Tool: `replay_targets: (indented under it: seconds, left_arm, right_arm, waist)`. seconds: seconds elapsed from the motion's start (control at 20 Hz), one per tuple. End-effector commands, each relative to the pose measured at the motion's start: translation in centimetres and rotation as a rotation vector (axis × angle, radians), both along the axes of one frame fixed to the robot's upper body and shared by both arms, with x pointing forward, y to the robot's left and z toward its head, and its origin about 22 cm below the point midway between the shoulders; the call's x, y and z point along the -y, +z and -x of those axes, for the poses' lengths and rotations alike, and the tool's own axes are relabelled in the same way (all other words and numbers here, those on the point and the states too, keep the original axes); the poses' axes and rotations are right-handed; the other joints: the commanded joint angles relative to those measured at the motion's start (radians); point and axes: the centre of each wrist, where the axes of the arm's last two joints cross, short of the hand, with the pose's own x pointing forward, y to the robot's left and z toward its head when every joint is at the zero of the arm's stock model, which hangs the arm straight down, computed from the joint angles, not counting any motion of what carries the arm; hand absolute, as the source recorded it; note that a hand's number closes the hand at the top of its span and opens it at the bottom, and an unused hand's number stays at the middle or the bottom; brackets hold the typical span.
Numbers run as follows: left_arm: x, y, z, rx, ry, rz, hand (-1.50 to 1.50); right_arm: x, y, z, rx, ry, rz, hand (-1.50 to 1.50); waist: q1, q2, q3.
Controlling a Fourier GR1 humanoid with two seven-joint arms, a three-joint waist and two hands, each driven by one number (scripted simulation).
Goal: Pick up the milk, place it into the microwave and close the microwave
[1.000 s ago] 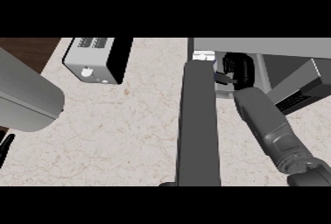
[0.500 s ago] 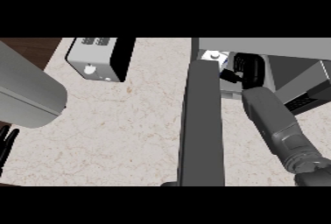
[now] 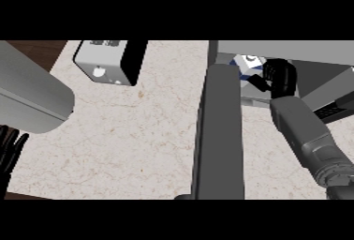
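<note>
Milk (image 3: 245, 63): white carton with blue marks, at 1 o'clock in the view, inside the mouth of the microwave (image 3: 276, 47). Only part of it shows; the rest sits behind the hand.

Right hand (image 3: 278, 77): fingers curled round the milk from its 3 o'clock side, thumb toward the door. The grey forearm runs back to 5 o'clock.

Microwave door (image 3: 218, 136): open, seen edge-on as a dark bar from 12 o'clock down to 6 o'clock, just beside the milk at its 9 o'clock.

Left hand (image 3: 10, 150): at 8 o'clock by the view's edge, fingers straight and up, holding nothing, resting.

Toaster (image 3: 110, 58): at 11 o'clock on the pale marbled surface (image 3: 138, 136), well apart from the microwave.
</note>
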Motion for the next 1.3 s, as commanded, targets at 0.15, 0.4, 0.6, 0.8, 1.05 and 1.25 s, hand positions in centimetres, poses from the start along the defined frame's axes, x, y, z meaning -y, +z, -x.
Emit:
replay_targets:
  seconds: [0.15,0.4,0.6,0.8,1.05,1.25]
  left_arm:
    - [0.7,0.1,-1.1,-0.012,-0.01,-0.02,-1.5]
    - [0.1,-0.1,-1.3,-0.025,-0.004,-0.006,-1.5]
    - [0.8,0.0,-2.1,0.006,-0.013,-0.01,-1.5]
    - [-0.2,0.2,-2.6,0.002,0.002,-0.018,-1.5]
    - [-0.4,-0.7,-2.2,-0.002,-0.016,-0.021,-1.5]
    - [0.1,-1.2,-2.3,-0.008,-0.029,0.001,-1.5]
  right_arm:
    - [-0.2,-0.6,0.3,-0.034,0.025,0.086,-1.5]
    - [-1.6,0.2,-0.3,0.002,-0.006,0.079,-1.5]
    - [-1.9,0.1,-0.3,0.017,0.015,0.108,-1.5]
    - [-2.8,-0.6,0.0,0.016,0.041,0.114,-1.5]
    - [-3.5,0.0,-0.4,-0.006,0.07,0.104,-1.5]
    - [-4.6,-0.3,-0.3,-0.018,0.086,0.114,-1.5]
  waist:
    - [0.021,0.006,0.001]
    - [0.013,-0.004,0.001]
    - [0.024,0.006,0.001]
    - [0.019,0.005,0.001]
    - [0.015,-0.005,-0.001]
    - [0.016,-0.004,-0.001]
